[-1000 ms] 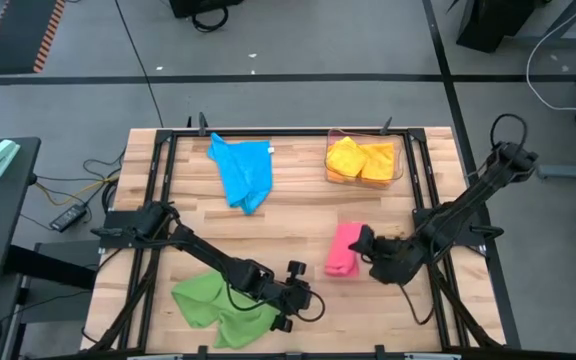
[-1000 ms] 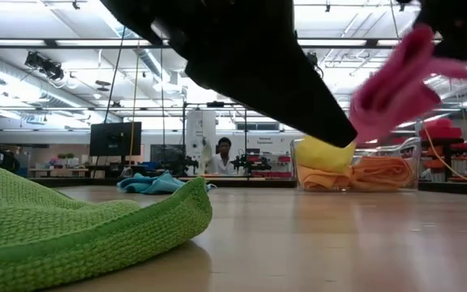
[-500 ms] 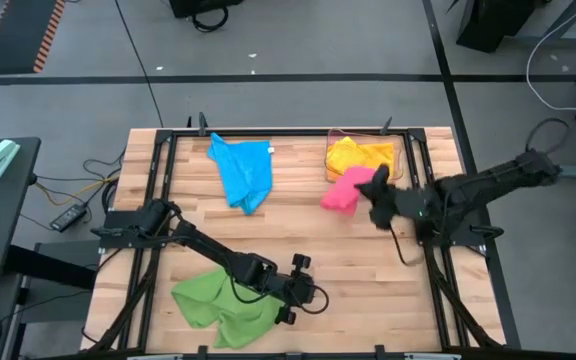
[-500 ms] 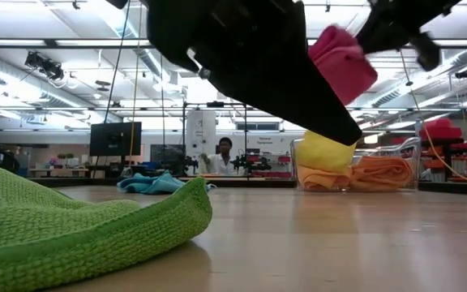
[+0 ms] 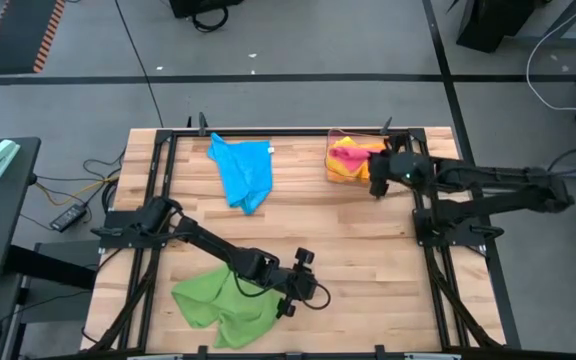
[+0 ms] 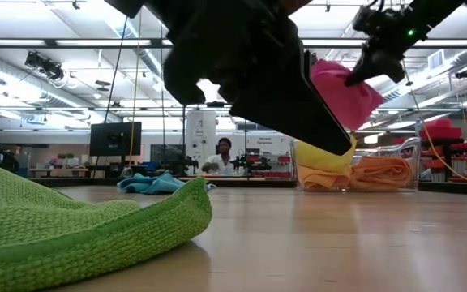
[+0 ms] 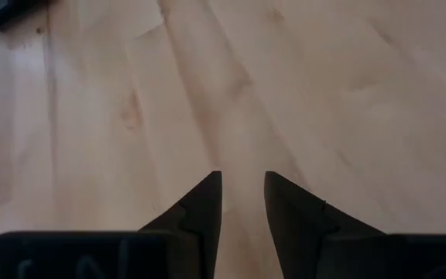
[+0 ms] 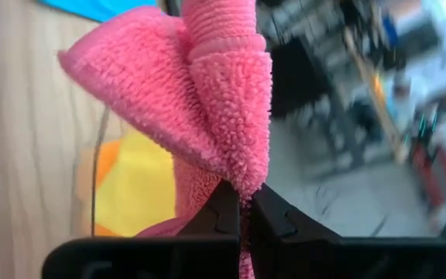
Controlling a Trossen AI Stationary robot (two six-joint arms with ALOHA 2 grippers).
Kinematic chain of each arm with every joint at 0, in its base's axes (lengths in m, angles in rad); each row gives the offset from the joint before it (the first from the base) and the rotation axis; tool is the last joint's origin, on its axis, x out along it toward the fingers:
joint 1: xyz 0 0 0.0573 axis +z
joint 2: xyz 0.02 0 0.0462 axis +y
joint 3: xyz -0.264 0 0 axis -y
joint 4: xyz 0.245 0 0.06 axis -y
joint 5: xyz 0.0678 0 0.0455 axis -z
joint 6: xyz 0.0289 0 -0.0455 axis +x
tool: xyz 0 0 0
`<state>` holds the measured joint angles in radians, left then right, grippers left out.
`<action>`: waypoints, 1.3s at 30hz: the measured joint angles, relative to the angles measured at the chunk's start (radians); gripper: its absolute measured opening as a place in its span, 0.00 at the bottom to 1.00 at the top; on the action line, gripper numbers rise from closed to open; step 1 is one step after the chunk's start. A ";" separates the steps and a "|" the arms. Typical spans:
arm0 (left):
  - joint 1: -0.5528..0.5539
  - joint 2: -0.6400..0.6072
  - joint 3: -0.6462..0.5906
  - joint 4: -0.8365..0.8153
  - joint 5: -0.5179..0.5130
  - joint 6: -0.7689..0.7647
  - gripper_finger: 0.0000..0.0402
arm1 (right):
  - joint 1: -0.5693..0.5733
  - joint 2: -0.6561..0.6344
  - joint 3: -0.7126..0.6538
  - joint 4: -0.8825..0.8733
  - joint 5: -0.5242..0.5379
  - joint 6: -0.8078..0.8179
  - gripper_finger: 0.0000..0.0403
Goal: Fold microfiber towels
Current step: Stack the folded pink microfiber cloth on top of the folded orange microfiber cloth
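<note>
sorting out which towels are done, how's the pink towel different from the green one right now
The pink towel is bunched small and pinched in the right hand, lifted over the clear bin; the green towel lies loose on the table, held by nothing. The pink one hangs in tight folds, while the green one is spread wide and rumpled beside the left hand. Both are plain fuzzy microfiber cloths.

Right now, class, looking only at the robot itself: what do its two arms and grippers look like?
Both arms are dark, near-black jointed links with black cables looping beside them. The left gripper ends in two dark, wedge-shaped fingers tapering to points. The right gripper has the same dark angular fingers on a black crossbar. No markings can be made out.
</note>
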<state>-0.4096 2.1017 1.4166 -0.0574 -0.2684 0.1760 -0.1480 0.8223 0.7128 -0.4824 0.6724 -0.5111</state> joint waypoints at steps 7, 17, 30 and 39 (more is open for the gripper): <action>0.034 0.000 0.000 -0.040 0.000 0.082 0.27 | -0.109 0.014 0.000 -0.108 -0.001 0.371 0.02; 0.086 -0.053 -0.001 -0.144 -0.084 0.272 0.12 | -0.182 0.059 0.013 -0.303 0.004 0.676 0.02; 0.222 -0.054 -0.021 -0.227 -0.017 0.393 0.03 | -0.266 0.362 0.416 -0.689 -0.081 1.014 0.02; 0.233 -0.195 -0.369 0.133 -0.016 0.416 0.04 | -0.364 0.526 0.567 -0.841 -0.221 1.131 0.04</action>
<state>-0.1770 1.9069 1.0476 0.0761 -0.2844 0.5917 -0.5124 1.3481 1.2799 -1.3238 0.4516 0.6204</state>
